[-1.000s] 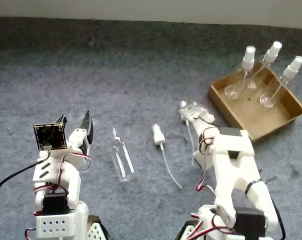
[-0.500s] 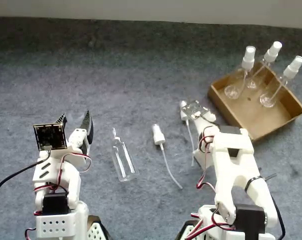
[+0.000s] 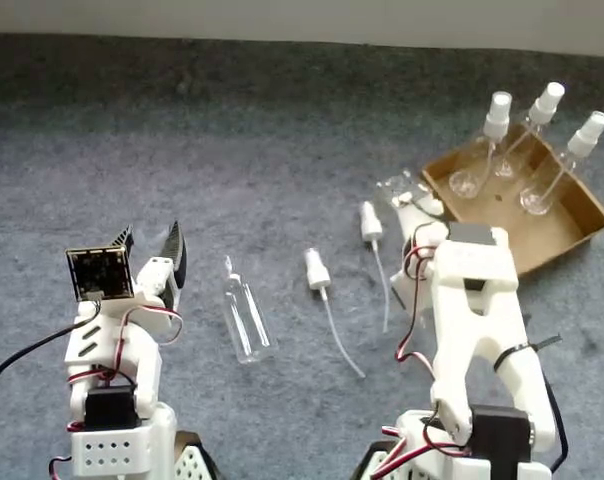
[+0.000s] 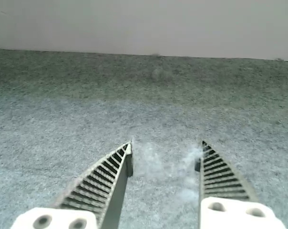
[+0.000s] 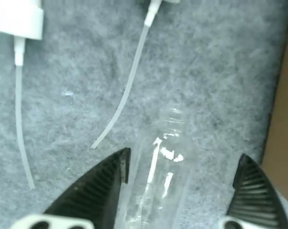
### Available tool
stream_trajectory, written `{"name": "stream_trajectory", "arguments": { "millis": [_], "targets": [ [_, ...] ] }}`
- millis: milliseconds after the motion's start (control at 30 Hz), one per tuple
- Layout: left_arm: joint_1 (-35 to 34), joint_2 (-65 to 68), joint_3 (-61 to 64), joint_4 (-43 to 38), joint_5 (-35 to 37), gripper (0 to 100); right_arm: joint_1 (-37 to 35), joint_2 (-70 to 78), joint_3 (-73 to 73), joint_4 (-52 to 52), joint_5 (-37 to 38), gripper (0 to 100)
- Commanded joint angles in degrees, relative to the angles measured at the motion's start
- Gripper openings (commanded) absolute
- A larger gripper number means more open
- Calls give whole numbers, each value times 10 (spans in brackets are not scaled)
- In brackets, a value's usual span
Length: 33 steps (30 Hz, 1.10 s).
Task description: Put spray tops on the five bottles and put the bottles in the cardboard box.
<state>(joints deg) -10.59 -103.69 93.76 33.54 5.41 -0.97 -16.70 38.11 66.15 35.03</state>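
A clear capless bottle (image 3: 247,320) lies on the grey carpet between the arms. Two loose spray tops (image 3: 317,270) (image 3: 370,220) with long tubes lie right of it. The second capless bottle (image 3: 395,188) (image 5: 163,186) lies between the fingers of my right gripper (image 3: 410,205) (image 5: 182,157), which is open with gaps on both sides, close to the cardboard box (image 3: 572,235). One spray top (image 5: 17,19) and the other's tube (image 5: 127,86) show beyond it. My left gripper (image 3: 150,235) (image 4: 166,145) is open over bare carpet, left of the first bottle.
Three bottles with spray tops (image 3: 497,115) lean upright inside the cardboard box at the back right. The box's brown wall (image 5: 282,95) sits just beside my right gripper. A pale wall (image 4: 144,24) bounds the far edge of the carpet.
My right arm has moved forward and right toward the box. The left arm has not moved.
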Motion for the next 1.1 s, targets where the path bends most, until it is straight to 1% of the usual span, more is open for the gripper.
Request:
{"name": "stream_trajectory", "arguments": {
  "millis": [0,100,400,567,733,833,967,1067],
  "targets": [
    [9,-1,-17,0,-5,189,8,26,-36,10,-18,303],
    [9,-1,-17,0,-5,189,8,68,-36,10,-53,303],
    [9,-1,-16,0,-5,189,9,92,-36,8,-56,301],
    [9,-1,-16,0,-5,189,9,92,-36,6,-56,220],
    [9,-1,-16,0,-5,189,19,84,-37,10,-56,210],
    [9,-1,-16,0,-5,189,38,63,-54,10,-56,210],
    [10,-1,-6,-4,-5,189,58,-6,-62,10,-55,210],
    [38,-1,1,-12,-5,189,51,-73,-61,10,-55,210]
  ]
}}
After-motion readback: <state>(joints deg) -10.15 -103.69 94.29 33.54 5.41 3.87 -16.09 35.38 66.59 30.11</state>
